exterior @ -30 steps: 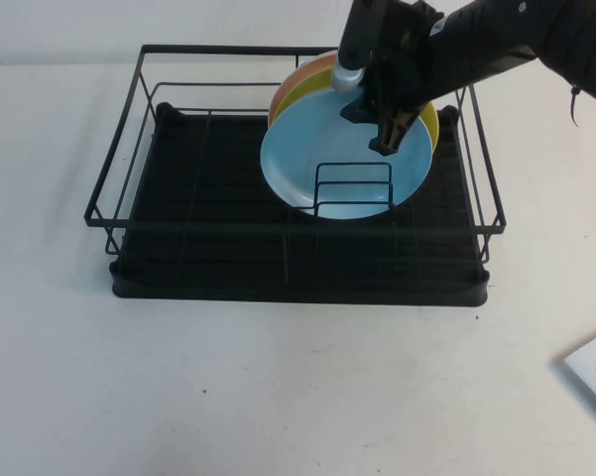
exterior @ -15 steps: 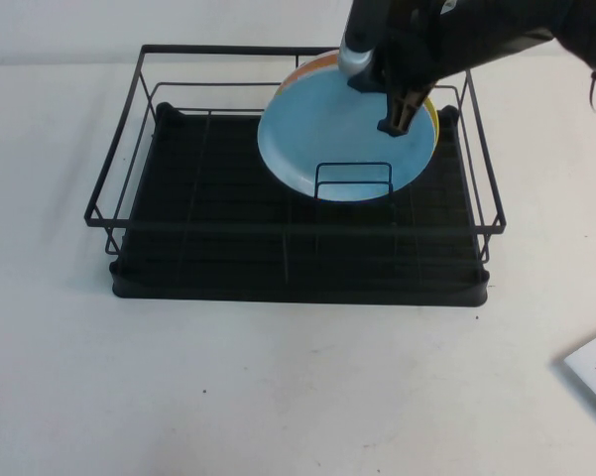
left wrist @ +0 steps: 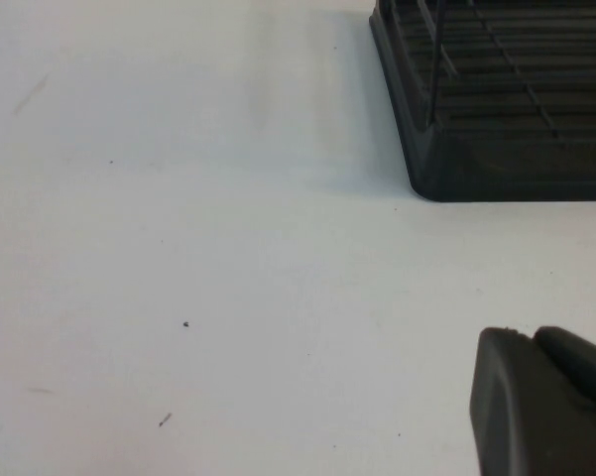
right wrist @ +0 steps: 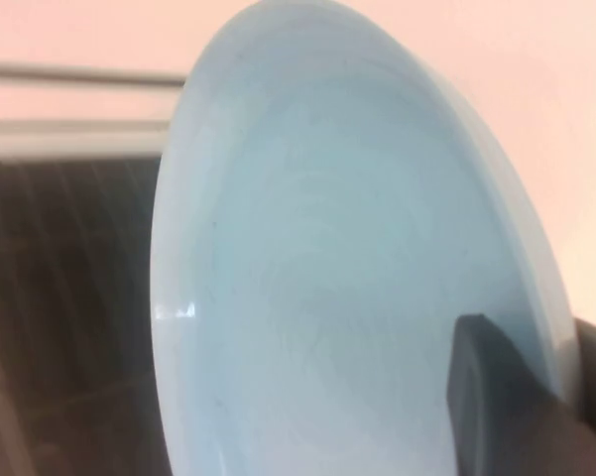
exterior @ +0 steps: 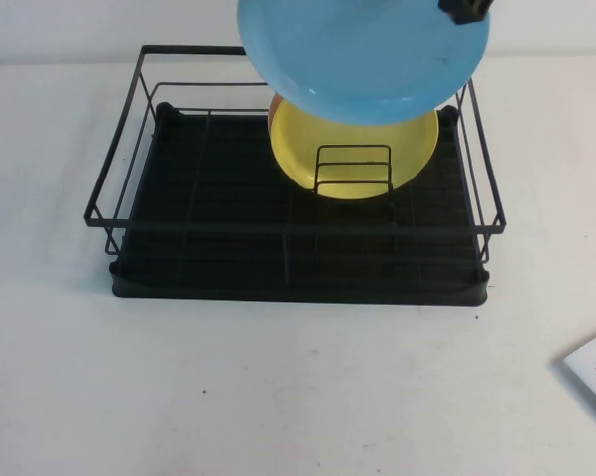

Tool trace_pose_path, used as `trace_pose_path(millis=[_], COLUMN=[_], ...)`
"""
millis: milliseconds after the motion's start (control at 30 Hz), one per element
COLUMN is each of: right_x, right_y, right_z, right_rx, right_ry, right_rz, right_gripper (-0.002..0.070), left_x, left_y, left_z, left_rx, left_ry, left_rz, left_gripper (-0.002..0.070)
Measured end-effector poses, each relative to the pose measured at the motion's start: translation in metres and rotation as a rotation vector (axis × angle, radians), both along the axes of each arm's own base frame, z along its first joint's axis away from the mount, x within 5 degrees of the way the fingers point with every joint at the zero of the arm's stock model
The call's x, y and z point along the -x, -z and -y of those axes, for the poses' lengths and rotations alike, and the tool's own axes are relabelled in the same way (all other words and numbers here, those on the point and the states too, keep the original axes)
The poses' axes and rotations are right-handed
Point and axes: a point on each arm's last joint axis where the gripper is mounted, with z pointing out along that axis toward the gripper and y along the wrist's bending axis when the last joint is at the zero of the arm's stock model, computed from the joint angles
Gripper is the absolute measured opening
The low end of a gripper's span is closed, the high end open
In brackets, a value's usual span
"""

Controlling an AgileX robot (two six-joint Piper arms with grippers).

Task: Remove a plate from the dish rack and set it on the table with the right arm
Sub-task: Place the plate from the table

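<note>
The light-blue plate (exterior: 362, 55) hangs high above the back of the dish rack (exterior: 298, 283), clear of its wire holder (exterior: 353, 171). My right gripper (exterior: 464, 8) is shut on the plate's right rim; only its tip shows at the top edge of the high view. In the right wrist view the plate (right wrist: 347, 278) fills the picture, with my right gripper (right wrist: 560, 387) pinching its rim, one finger (right wrist: 496, 407) on the inner face. My left gripper (left wrist: 536, 342) hovers shut and empty over the white table (left wrist: 178, 198), near a corner of the rack (left wrist: 496, 149).
A yellow plate (exterior: 352, 144) leans in the wire holder, with an orange sliver (exterior: 274, 104) behind it. The rack's wire walls rise around its black tray. A white card (exterior: 595, 367) lies at the table's right front edge. Bare table (exterior: 278, 397) lies in front of the rack.
The right gripper has lifted the light-blue plate up out of the wire holder and above the rack. The yellow plate behind it is now uncovered.
</note>
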Motion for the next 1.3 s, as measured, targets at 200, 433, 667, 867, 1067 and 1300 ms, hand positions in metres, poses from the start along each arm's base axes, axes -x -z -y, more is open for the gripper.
trace_pose_path(millis=[200,433,667,867,1067,1300], right_x=[0.055,0.098,0.132,0.135,0.122,0.102], right_y=[-0.033,-0.006,0.07,0.149,0.202,0.231], right_z=[0.025,0.045,0.037,0.022,0.013,0.003], right_rx=[-0.141,-0.239,-0.422,-0.559,-0.535,-0.519], right_ry=[0.118,0.321,0.483,0.588,0.699,0.759], right_rz=[-0.195,-0.479,-0.739,-0.989,-1.097,-1.11], right_gripper=[0.0069,0.0069,0.0069,0.0069,0.0069,0.0069], left_x=[0.0,0.0,0.0,0.0,0.0,0.0], left_y=[0.0,0.0,0.0,0.0,0.0,0.0], left_z=[0.0,0.0,0.0,0.0,0.0,0.0], left_rx=[0.0,0.0,0.0,0.0,0.0,0.0], left_ry=[0.0,0.0,0.0,0.0,0.0,0.0], left_rz=[0.0,0.0,0.0,0.0,0.0,0.0], left_gripper=[-0.0004,-0.0004,-0.0004,-0.0004,-0.0004,-0.0004])
